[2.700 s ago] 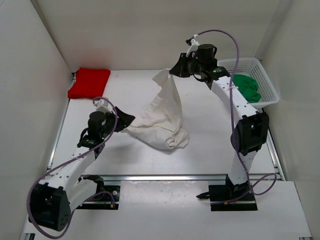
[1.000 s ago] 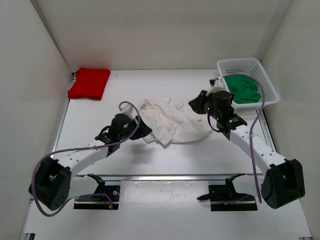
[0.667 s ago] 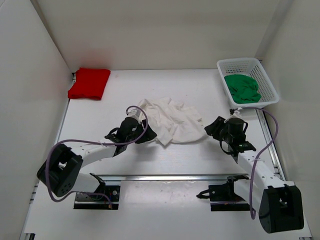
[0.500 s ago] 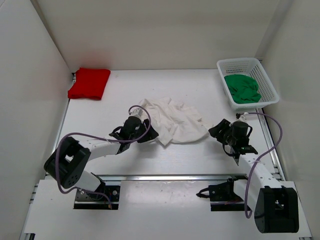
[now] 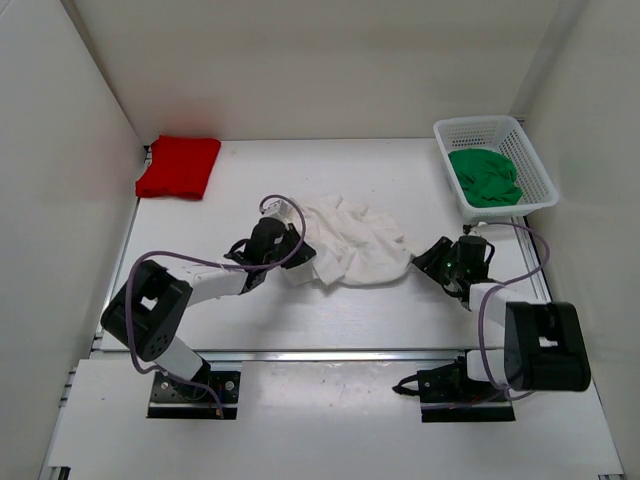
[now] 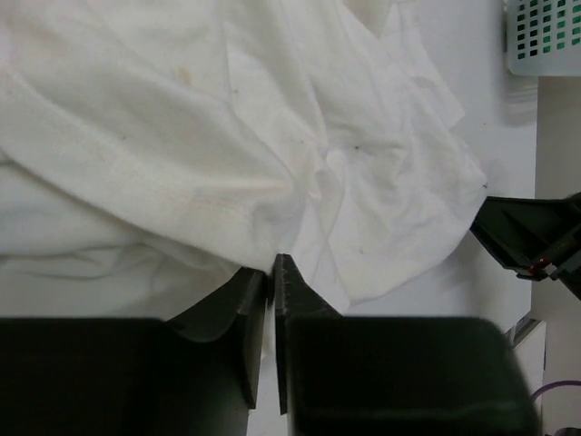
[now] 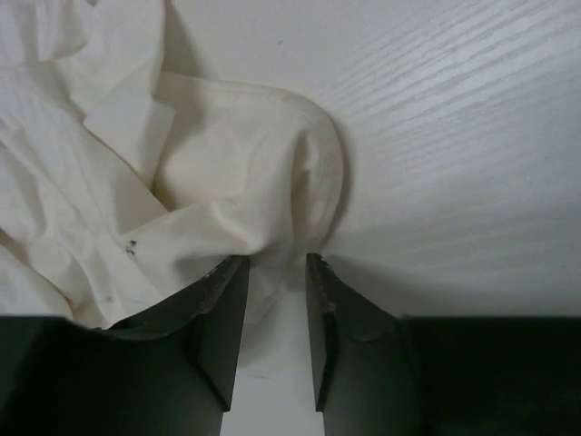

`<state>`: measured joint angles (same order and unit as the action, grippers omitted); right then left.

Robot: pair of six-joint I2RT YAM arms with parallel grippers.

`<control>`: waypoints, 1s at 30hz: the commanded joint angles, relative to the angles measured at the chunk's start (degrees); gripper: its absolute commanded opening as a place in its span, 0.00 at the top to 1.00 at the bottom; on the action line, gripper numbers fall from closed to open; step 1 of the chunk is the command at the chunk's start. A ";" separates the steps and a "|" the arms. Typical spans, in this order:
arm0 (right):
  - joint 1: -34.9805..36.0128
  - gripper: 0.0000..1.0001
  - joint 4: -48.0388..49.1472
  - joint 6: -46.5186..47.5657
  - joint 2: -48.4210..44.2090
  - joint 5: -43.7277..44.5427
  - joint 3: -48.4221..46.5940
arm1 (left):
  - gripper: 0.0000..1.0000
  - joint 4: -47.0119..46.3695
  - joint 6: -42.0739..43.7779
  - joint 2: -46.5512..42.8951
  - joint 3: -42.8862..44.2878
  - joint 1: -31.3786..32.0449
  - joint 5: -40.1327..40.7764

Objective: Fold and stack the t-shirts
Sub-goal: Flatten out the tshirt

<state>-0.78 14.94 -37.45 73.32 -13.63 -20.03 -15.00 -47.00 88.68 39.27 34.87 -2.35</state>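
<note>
The white t-shirt [image 5: 355,245] lies crumpled in the middle of the table. My left gripper [image 5: 300,265] is low at its near left edge. In the left wrist view the left gripper [image 6: 272,263] is shut on a thin fold of the white t-shirt [image 6: 227,118]. My right gripper [image 5: 428,258] is at the shirt's right edge. In the right wrist view the right gripper [image 7: 277,263] is open, with a bunched hem of the white t-shirt [image 7: 209,173] between its fingertips. A red t-shirt [image 5: 178,166] lies folded at the back left. A green t-shirt [image 5: 485,177] sits in the basket.
The white mesh basket [image 5: 478,122] stands at the back right corner and shows in the left wrist view too, basket [image 6: 545,36]. White walls close in the table on the left, back and right. Both arms lie low, elbows near the front rail.
The white shirt, held up by the right gripper before, now lies in a heap. Both arms came down to its near edges. The left jaws closed on a fold; the right jaws opened.
</note>
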 commanded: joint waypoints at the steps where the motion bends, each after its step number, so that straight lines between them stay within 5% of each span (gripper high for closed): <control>1: -0.02 0.72 7.90 -1.04 4.19 -2.36 -2.90 | 0.82 -1.69 0.77 1.31 2.22 -1.47 -1.16; 7: 4.64 1.00 6.60 1.42 1.05 1.76 -4.58 | 1.00 -0.56 0.51 -1.57 0.90 -5.07 -5.82; 14: 14.99 1.00 -9.10 7.38 -17.21 10.54 -12.13 | 1.00 6.64 1.13 -18.26 3.09 -15.34 -11.97; 20: 24.75 1.00 -23.70 13.79 -26.03 18.18 -28.71 | 1.00 11.65 0.51 -28.46 5.11 -24.92 -19.88; 26: 32.15 1.00 -33.38 19.07 -23.41 19.53 -48.75 | 1.00 17.72 2.35 -34.36 9.07 -34.59 -24.81; 30: 26.56 1.00 -34.44 20.49 -19.02 14.53 -54.23 | 0.99 19.92 4.55 -34.72 10.83 -38.48 -23.76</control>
<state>29.76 -16.91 -19.86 51.55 2.74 -71.44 1.58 -44.93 54.92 47.55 -2.09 -24.75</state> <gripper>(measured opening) 0.006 0.025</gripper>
